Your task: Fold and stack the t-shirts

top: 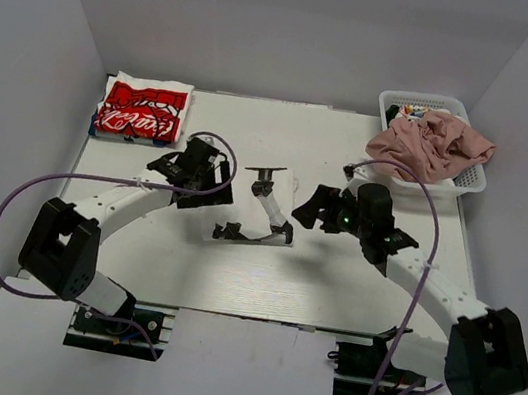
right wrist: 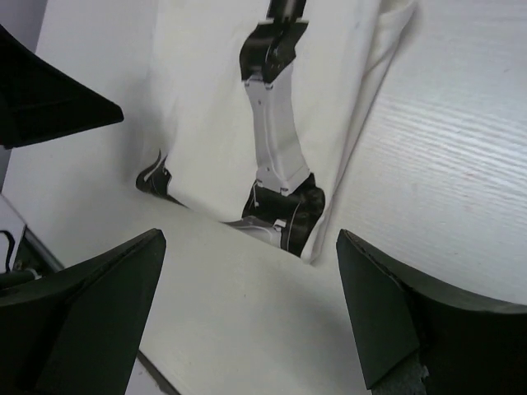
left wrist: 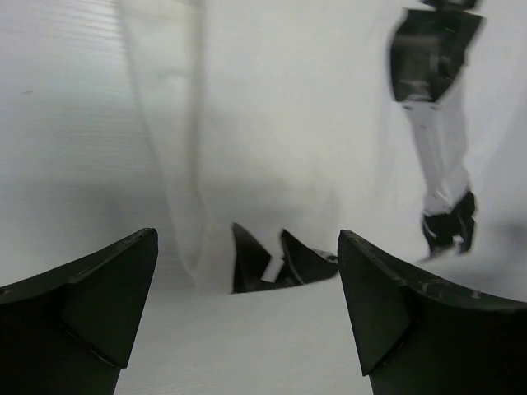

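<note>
A white t-shirt [top: 256,196] with a black-and-white printed picture lies flat at the table's middle. It partly fills the left wrist view [left wrist: 272,123] and the right wrist view [right wrist: 206,107]. My left gripper [top: 213,187] is open and empty at its left edge, low over the cloth [left wrist: 247,239]. My right gripper [top: 308,211] is open and empty at its right edge [right wrist: 250,239]. A white t-shirt with red print [top: 144,109] lies folded at the far left. A dusty-pink t-shirt [top: 430,144] is bunched over the basket.
A white lattice basket [top: 471,182] stands at the far right with the pink shirt hanging over its near rim. The left arm's black fingers [right wrist: 49,99] show at the upper left of the right wrist view. White walls enclose the table.
</note>
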